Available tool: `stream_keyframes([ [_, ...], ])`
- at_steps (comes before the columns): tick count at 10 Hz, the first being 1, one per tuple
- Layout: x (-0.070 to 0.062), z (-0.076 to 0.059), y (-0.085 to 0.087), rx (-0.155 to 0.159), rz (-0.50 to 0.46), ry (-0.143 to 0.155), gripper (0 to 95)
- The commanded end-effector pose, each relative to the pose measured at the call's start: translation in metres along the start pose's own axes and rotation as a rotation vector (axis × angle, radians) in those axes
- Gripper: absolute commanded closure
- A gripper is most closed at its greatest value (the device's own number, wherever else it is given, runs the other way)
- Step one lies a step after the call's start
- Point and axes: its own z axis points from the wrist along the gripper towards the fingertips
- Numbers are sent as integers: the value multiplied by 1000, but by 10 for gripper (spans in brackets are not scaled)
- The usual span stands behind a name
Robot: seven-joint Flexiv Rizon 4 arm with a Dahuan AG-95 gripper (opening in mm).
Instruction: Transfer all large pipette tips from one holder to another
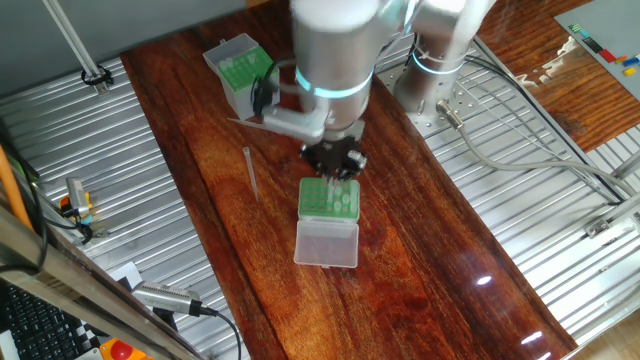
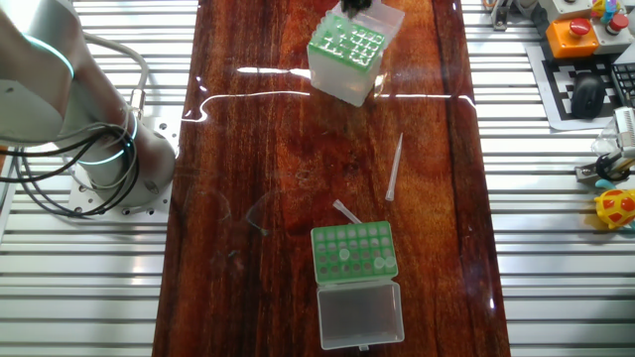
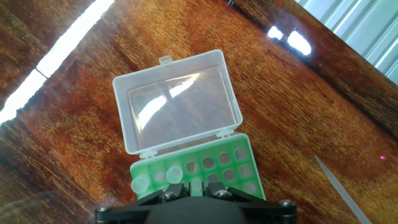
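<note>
Dark polished wood runs down the table [image 2: 248, 149], flanked by ribbed metal. At its far end stands a tall translucent box with a green perforated top [image 2: 347, 55]. The silver arm hangs over another such box, whose hinged clear lid [image 2: 360, 313] lies flat open. Its black gripper [image 1: 333, 160] is well above the holes; I cannot tell how the fingers stand. Pale tips [image 3: 157, 177] stick up from this box, and two long tapered pipette tips lie loose on the wood. It looks like a pick; next comes the move to the far box.
</note>
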Motion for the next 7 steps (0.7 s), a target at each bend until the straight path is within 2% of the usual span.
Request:
stream_keyframes([
  [1,5,-35,7,-10,0,4,950],
  [5,8,-65,6,-21,-13,8,950],
  [7,7,-65,5,-13,-22,11,950],
])
